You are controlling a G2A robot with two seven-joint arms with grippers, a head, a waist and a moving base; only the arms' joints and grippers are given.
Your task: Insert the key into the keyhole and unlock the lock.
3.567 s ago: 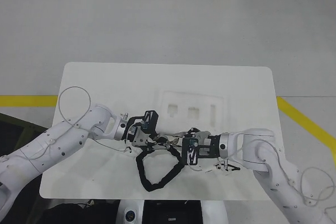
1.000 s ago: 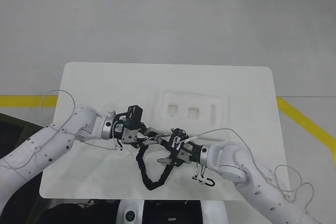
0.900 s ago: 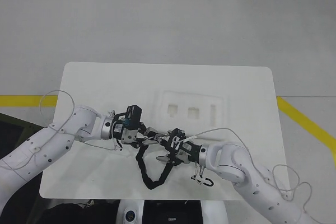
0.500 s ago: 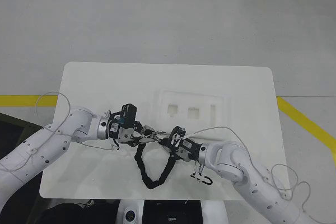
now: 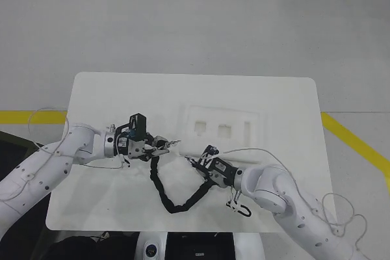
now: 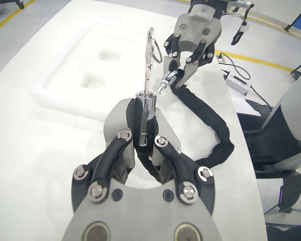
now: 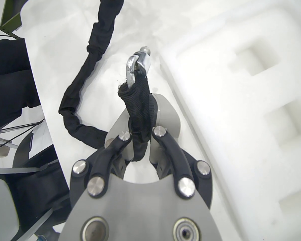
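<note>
A black fabric-covered chain lock (image 5: pixel 172 201) hangs in a loop between my two grippers over the table's front middle. My left gripper (image 5: pixel 151 150) (image 6: pixel 143 129) is shut on the chrome lock cylinder (image 6: pixel 145 106). The key (image 6: pixel 149 61) stands in the cylinder's keyhole, its ring (image 6: pixel 155 48) at the free end. My right gripper (image 5: pixel 205 168) (image 7: pixel 139 131) is shut on the chain's other end, whose chrome pin (image 7: pixel 138 63) (image 6: pixel 166 81) is out of the cylinder and a short gap away from it.
A white foam tray (image 5: pixel 222 129) with several recesses lies just behind the grippers on the white table (image 5: pixel 279 97). The table's front edge (image 5: pixel 117 229) is close below the hanging chain loop.
The grippers have drawn apart: the left one moved left with the cylinder and key, and the chain's pin end has come out of the cylinder. The loop now hangs wider.
</note>
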